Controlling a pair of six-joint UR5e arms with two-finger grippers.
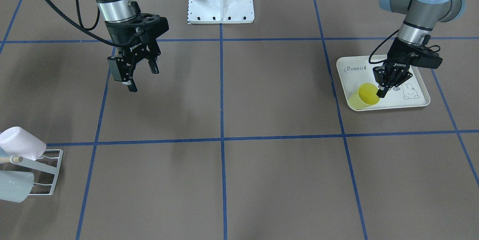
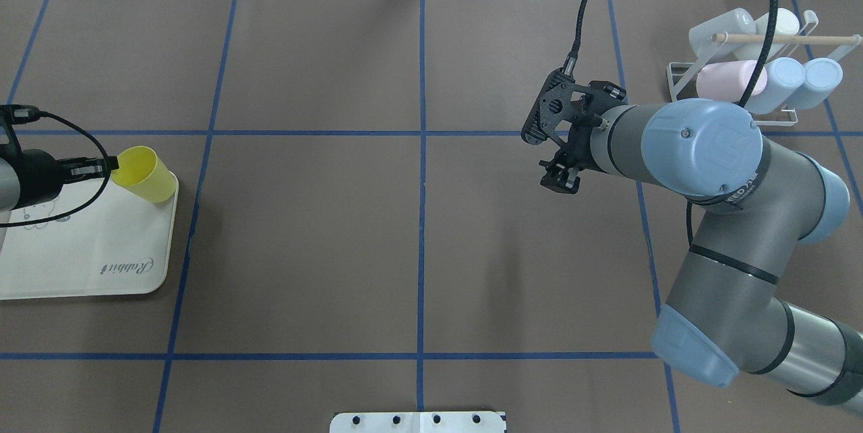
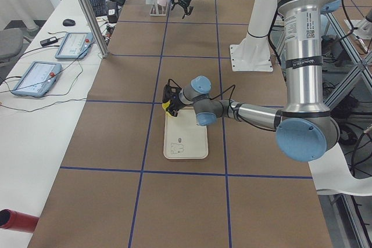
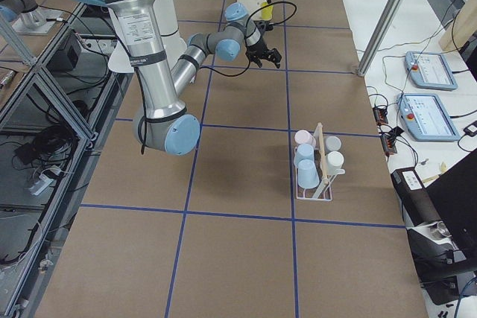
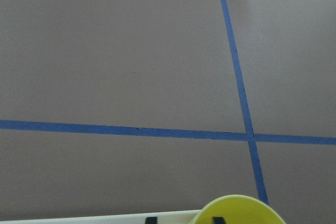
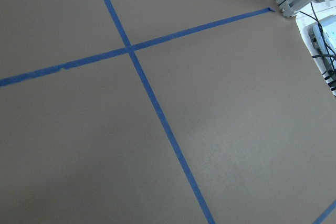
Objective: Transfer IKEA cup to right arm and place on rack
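The yellow IKEA cup (image 1: 363, 97) is tilted at the corner of the cream rabbit-print tray (image 1: 396, 101), its mouth turned up and toward my left gripper. My left gripper (image 1: 381, 92) is shut on the cup's rim, one finger inside and one outside; the left wrist view shows the cup (image 5: 239, 211) at its bottom edge. The right arm's gripper (image 1: 141, 77) hangs open and empty above the bare table, well apart from the cup. The white wire rack (image 2: 681, 75) stands at the table's far right corner, with several pale cups on it under a wooden rod.
The robot's white base plate (image 1: 220, 0) sits at the table's middle edge. Blue tape lines grid the brown table. The right arm's black cable (image 2: 765, 48) loops across the rack. Two tablets (image 4: 428, 94) lie on the side bench.
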